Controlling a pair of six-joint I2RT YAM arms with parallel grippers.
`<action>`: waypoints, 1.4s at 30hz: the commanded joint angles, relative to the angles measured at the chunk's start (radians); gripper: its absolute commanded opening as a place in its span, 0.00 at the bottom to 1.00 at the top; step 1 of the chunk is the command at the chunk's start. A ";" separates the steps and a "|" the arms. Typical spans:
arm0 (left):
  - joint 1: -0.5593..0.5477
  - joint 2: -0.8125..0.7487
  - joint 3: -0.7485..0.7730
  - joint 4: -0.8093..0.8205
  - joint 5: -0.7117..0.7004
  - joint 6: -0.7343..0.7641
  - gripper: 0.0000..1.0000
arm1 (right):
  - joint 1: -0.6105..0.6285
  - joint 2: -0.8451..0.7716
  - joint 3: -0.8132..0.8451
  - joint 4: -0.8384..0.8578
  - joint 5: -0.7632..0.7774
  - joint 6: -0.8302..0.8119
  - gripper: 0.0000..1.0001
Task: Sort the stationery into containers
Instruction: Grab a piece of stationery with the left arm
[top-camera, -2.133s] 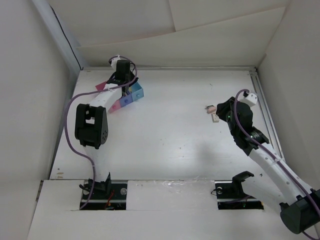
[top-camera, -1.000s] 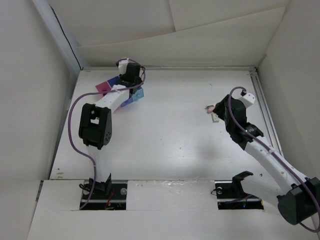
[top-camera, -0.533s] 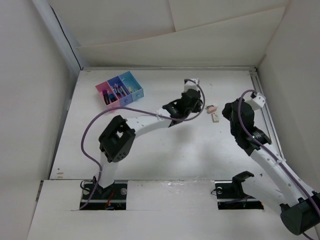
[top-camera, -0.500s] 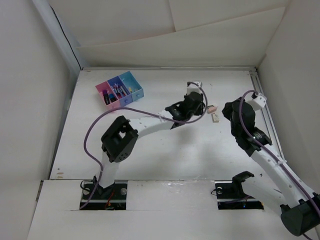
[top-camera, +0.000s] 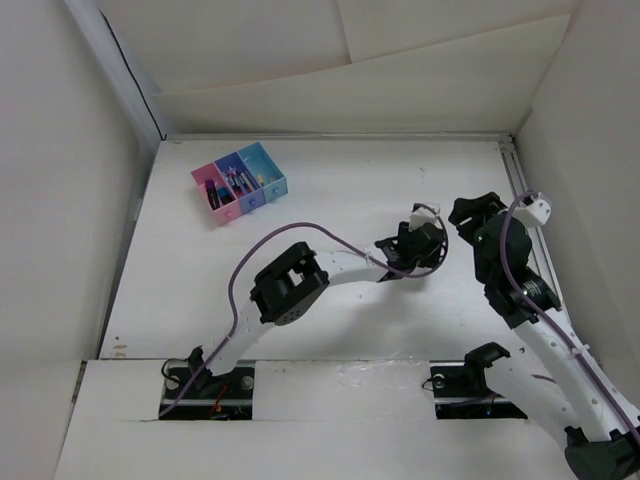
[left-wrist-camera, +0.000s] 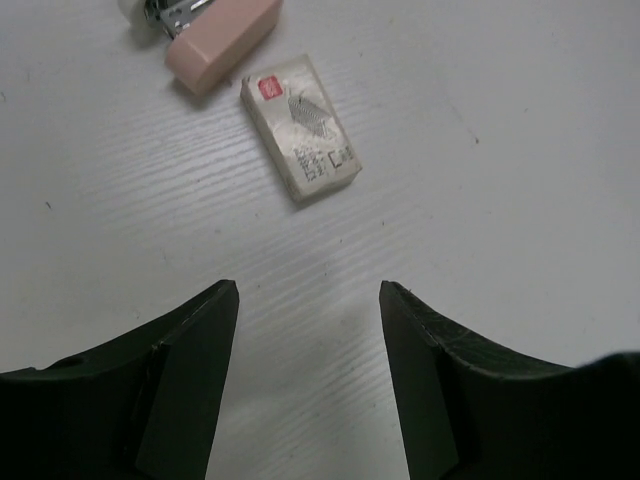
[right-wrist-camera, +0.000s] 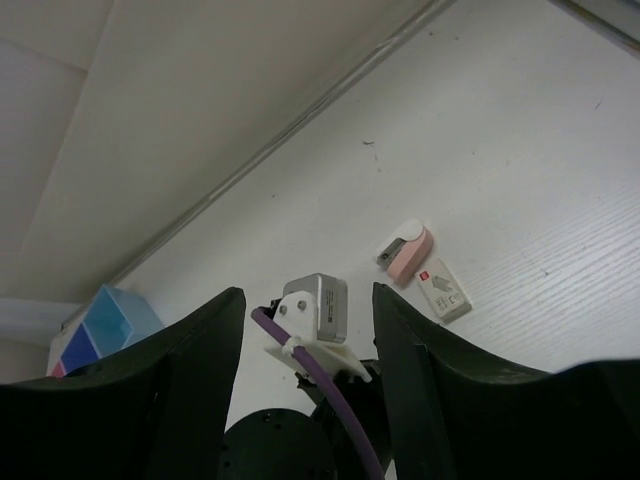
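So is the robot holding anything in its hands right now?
No, nothing. The left gripper is open and empty, with the white eraser lying loose in front of it. The right gripper is open and empty too.

The left arm (top-camera: 340, 265) and right arm (top-camera: 560, 350) share white link shells and bulky black joint housings, each trailed by a thin purple cable (top-camera: 240, 275). A white camera block (top-camera: 424, 213) caps each wrist. The claw fingers (left-wrist-camera: 190, 390) are matte black, broad and curved-edged. Black base brackets (top-camera: 205, 380) sit at 7 and 5 o'clock.
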 joint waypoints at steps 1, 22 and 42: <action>-0.005 0.019 0.096 -0.025 -0.066 -0.011 0.56 | 0.010 -0.003 0.006 0.004 -0.026 -0.006 0.60; -0.005 0.284 0.435 -0.143 -0.232 -0.002 0.62 | 0.010 -0.031 -0.005 0.043 -0.082 -0.035 0.60; -0.005 0.246 0.362 -0.121 -0.336 0.072 0.12 | 0.010 -0.022 -0.005 0.052 -0.092 -0.035 0.60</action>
